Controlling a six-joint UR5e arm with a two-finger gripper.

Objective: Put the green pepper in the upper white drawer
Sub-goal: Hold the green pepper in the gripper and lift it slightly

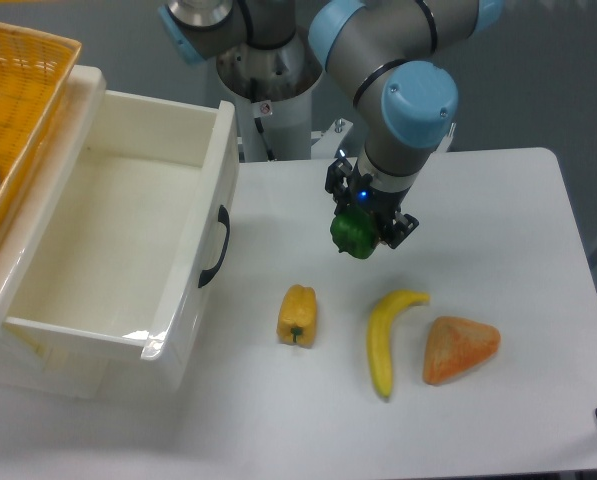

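Observation:
The green pepper (353, 236) hangs above the white table, held between the fingers of my gripper (363, 232), which is shut on it. The pepper is clear of the tabletop, a little right of the table's middle. The upper white drawer (118, 150) stands pulled open at the left, its inside bare, its black curved handle (215, 246) facing the pepper. The gripper is well to the right of the drawer's front wall.
A yellow-orange pepper (297, 315), a banana (386, 339) and an orange triangular piece (459, 348) lie on the table below the gripper. An orange woven basket (18, 110) sits at the upper left over the drawer unit. The robot base (268, 90) stands behind.

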